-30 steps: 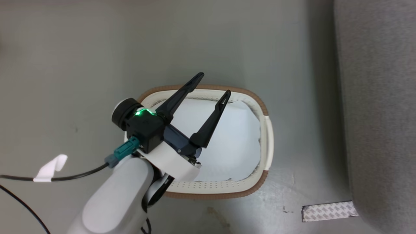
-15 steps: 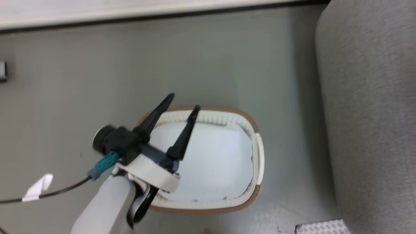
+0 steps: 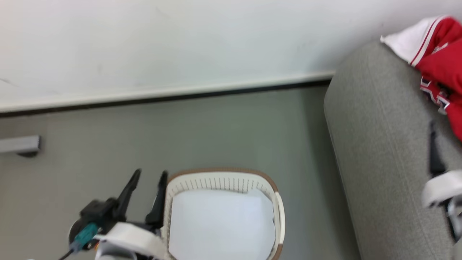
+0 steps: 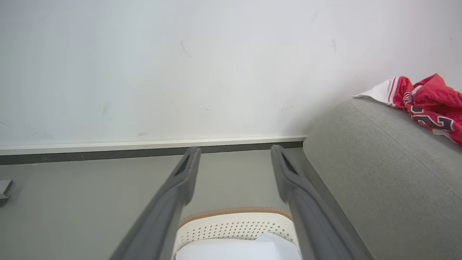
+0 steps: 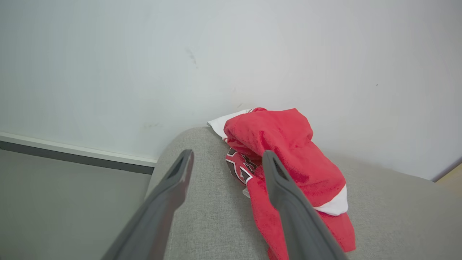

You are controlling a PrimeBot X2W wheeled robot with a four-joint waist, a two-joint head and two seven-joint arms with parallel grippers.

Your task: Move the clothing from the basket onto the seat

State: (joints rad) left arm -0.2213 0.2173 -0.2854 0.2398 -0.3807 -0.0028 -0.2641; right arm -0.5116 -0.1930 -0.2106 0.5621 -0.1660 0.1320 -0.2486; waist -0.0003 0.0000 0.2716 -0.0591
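1. The basket (image 3: pixel 276 216) stood on the floor (image 3: pixel 216 126), to the left of the sofa (image 3: pixel 379 162) and a little apart from it.
2. A sheet (image 3: pixel 220 224) lay inside the basket, covering its bottom.
3. The clothing (image 3: pixel 440 61) lay heaped on the sofa, at its far end, close to the wall (image 3: pixel 180 43).
4. The wall stood behind everything, with a skirting (image 3: pixel 162 95) along its foot, where it met the floor.
5. The left pincer (image 3: pixel 151 173) hung just beside the basket's left rim, above the floor.
6. The right pincer (image 5: pixel 227 155) hung above the sofa, on the near side of the clothing.
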